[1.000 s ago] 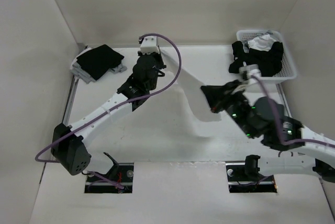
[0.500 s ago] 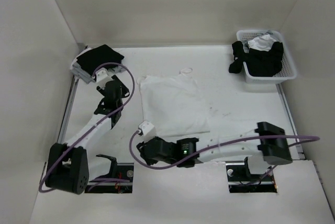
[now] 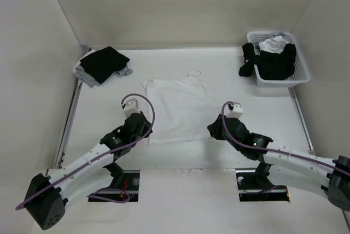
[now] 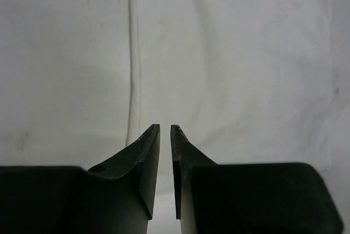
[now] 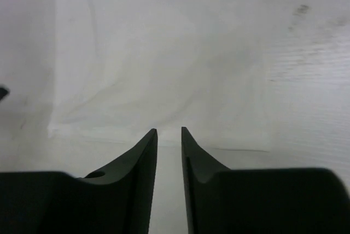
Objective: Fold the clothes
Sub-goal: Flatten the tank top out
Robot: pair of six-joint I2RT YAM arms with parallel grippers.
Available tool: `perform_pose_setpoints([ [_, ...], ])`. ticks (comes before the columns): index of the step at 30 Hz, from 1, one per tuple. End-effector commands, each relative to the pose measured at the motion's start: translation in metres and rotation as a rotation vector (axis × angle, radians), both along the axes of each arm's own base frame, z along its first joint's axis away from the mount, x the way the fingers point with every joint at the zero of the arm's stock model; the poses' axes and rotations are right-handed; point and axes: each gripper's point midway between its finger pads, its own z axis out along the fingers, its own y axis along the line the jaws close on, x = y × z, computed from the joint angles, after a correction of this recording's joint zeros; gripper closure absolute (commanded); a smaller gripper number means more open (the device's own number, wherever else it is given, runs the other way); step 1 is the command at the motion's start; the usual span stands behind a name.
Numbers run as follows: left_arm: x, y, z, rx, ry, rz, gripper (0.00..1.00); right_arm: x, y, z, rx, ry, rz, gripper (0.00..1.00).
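Left claw over left edge of camisole

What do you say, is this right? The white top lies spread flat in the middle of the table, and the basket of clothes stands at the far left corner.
No. The basket stands at the far right corner, not the left, as the top external view shows. The white top does lie spread flat in the middle of the table.
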Motion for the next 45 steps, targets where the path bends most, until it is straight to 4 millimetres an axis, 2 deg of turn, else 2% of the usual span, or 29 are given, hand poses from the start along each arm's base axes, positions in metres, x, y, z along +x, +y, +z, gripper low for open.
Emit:
perform_pose_setpoints([
  [1,-0.060,0.009,-0.045,-0.002,0.235,0.032,0.86,0.008,-0.017,0.007,0.110,0.008,-0.079,0.69],
  [2,-0.074,0.009,-0.054,-0.012,0.283,0.050,0.80,0.008,-0.024,0.002,0.109,0.016,-0.096,0.65],
  [4,-0.087,0.004,-0.054,-0.046,0.316,0.072,0.72,0.010,-0.033,-0.004,0.109,0.026,-0.123,0.61],
  [6,-0.092,0.000,-0.051,-0.039,0.325,0.083,0.70,0.009,-0.038,-0.010,0.106,0.037,-0.139,0.60],
  [9,-0.096,0.005,-0.063,0.020,0.367,0.112,0.63,0.008,-0.038,-0.014,0.111,0.045,-0.139,0.59],
  [12,-0.097,-0.001,-0.072,-0.011,0.384,0.107,0.60,0.008,-0.037,-0.015,0.112,0.043,-0.137,0.59],
  [15,-0.092,0.003,-0.076,-0.037,0.371,0.145,0.59,0.008,-0.036,-0.015,0.119,0.036,-0.131,0.59],
  [21,-0.067,0.005,-0.062,-0.116,0.277,0.174,0.56,0.004,-0.035,-0.022,0.121,0.046,-0.117,0.59],
  [25,-0.059,-0.001,-0.069,-0.127,0.284,0.140,0.55,0.003,-0.036,-0.023,0.131,0.042,-0.117,0.59],
  [29,-0.061,-0.013,-0.077,-0.118,0.318,0.075,0.62,0.002,-0.037,-0.023,0.136,0.039,-0.119,0.58],
  [33,-0.065,-0.014,-0.081,-0.102,0.334,0.062,0.70,0.005,-0.044,-0.026,0.135,0.045,-0.155,0.53],
  [36,-0.065,-0.012,-0.080,-0.109,0.334,0.066,0.85,0.009,-0.055,-0.032,0.125,0.065,-0.208,0.52],
  [38,-0.064,-0.014,-0.069,-0.124,0.321,0.060,0.92,0.010,-0.066,-0.040,0.110,0.095,-0.260,0.51],
  [40,-0.059,-0.013,-0.051,-0.141,0.277,0.059,0.95,0.010,-0.072,-0.044,0.108,0.113,-0.289,0.51],
  [42,-0.054,-0.007,-0.035,-0.153,0.224,0.076,0.96,0.010,-0.072,-0.047,0.098,0.129,-0.292,0.53],
  [45,-0.053,0.000,-0.029,-0.173,0.205,0.100,0.96,0.007,-0.069,-0.054,0.069,0.168,-0.283,0.56],
])
